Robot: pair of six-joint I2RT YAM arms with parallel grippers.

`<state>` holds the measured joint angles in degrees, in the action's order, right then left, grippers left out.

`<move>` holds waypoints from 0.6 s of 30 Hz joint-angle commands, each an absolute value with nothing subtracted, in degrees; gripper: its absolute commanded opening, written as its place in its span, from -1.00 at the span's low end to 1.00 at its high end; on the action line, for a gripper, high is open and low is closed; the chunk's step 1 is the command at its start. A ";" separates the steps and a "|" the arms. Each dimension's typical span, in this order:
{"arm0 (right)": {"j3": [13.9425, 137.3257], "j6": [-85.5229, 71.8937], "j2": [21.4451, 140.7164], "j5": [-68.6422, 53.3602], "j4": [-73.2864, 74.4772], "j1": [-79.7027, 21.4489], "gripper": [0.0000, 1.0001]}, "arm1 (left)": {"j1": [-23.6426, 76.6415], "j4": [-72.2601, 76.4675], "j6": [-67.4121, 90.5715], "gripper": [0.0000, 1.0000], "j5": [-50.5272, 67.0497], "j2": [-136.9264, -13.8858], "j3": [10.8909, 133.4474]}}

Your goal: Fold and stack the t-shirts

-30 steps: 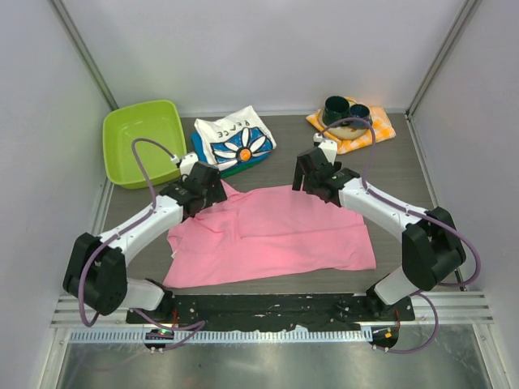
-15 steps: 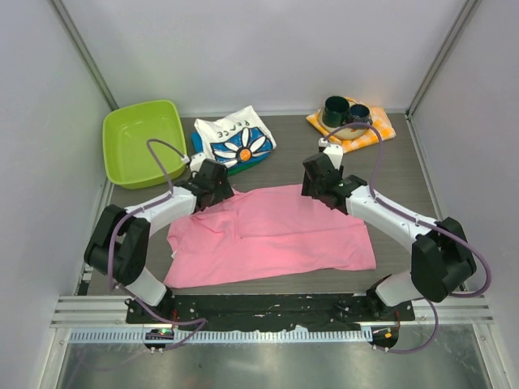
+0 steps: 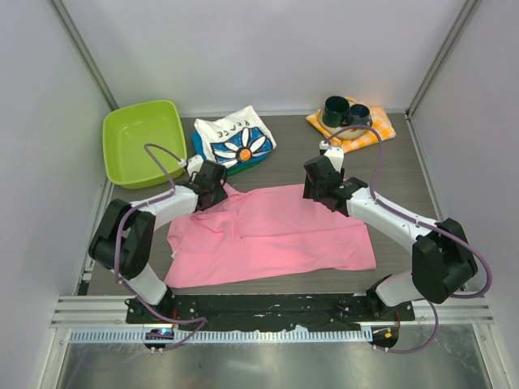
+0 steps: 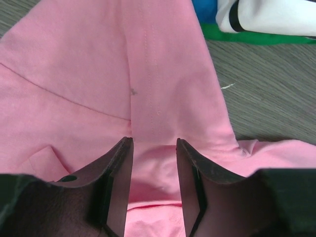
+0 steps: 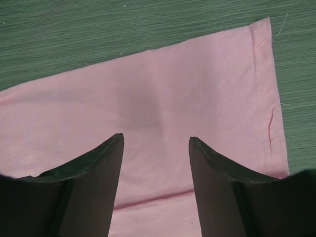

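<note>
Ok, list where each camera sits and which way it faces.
Top external: fixed above and behind the arm bases, looking down on the table; both arms, left hand and right hand show.
Left wrist: on the left arm, looking past its own fingers at the pink t-shirt, daisy-print t-shirt at the top edge.
Right wrist: on the right arm, looking past its own fingers at the pink t-shirt's hemmed corner.
Shared: all three see the pink t-shirt.
</note>
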<state>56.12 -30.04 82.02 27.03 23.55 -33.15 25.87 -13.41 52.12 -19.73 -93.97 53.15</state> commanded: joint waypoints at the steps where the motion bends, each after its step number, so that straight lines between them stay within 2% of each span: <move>1: 56.16 -29.53 81.82 28.21 21.80 -33.05 0.22 | 24.26 -10.81 53.79 -0.17 -21.62 -93.43 52.21; 12: 56.60 -29.36 83.41 27.60 21.71 -32.96 0.22 | 22.68 -10.11 54.40 -0.28 -20.74 -95.01 51.15; 16: 56.51 -29.27 83.50 27.77 21.71 -32.87 0.22 | 22.50 -9.58 54.32 -0.41 -20.39 -95.89 51.76; 18: 56.51 -29.09 83.58 27.69 21.80 -32.96 0.22 | 22.50 -9.32 54.32 -0.41 -20.22 -96.33 52.03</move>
